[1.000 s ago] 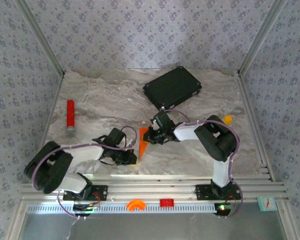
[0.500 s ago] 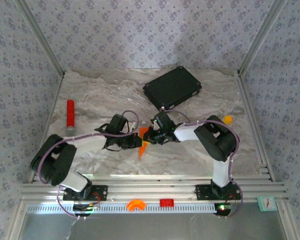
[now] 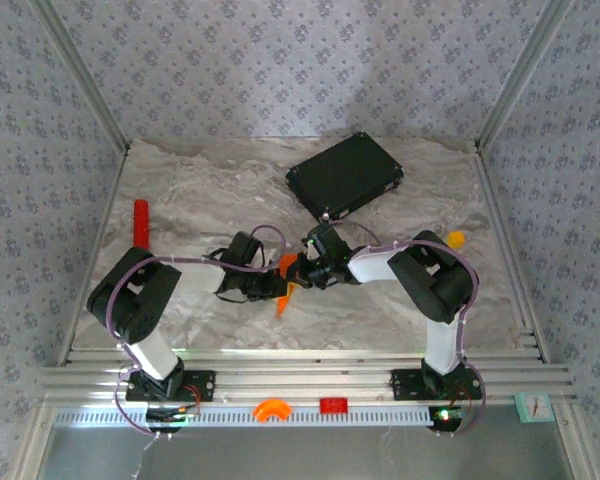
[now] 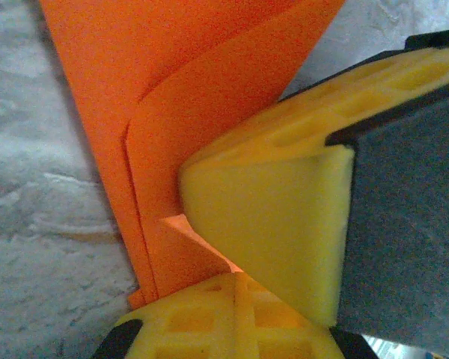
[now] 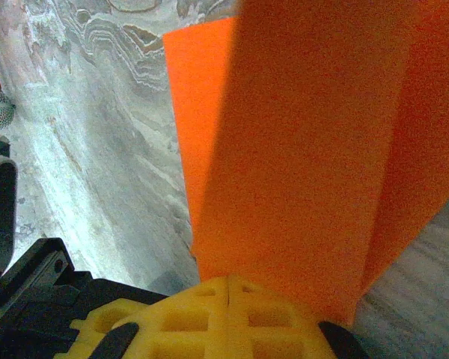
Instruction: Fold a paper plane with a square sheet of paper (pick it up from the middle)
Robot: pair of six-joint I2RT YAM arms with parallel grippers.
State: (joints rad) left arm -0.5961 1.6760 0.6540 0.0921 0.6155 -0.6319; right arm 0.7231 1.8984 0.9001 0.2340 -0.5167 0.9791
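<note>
Mostly hidden overhead, the paper plane [image 3: 283, 298]

A marbled grey counter [image 3: 200, 190] carries a flat black case [image 3: 344, 176] lying askew near its far edge. A red cylinder [image 3: 140, 222] lies at the left side, a small orange-yellow lump [image 3: 455, 239] at the right. On the near rail sit an orange arc [image 3: 272, 409] and a red block [image 3: 333, 405].

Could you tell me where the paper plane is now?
Top view: the paper plane is mid-table, pinched between left gripper and right gripper, just nearer than the black case.
</note>
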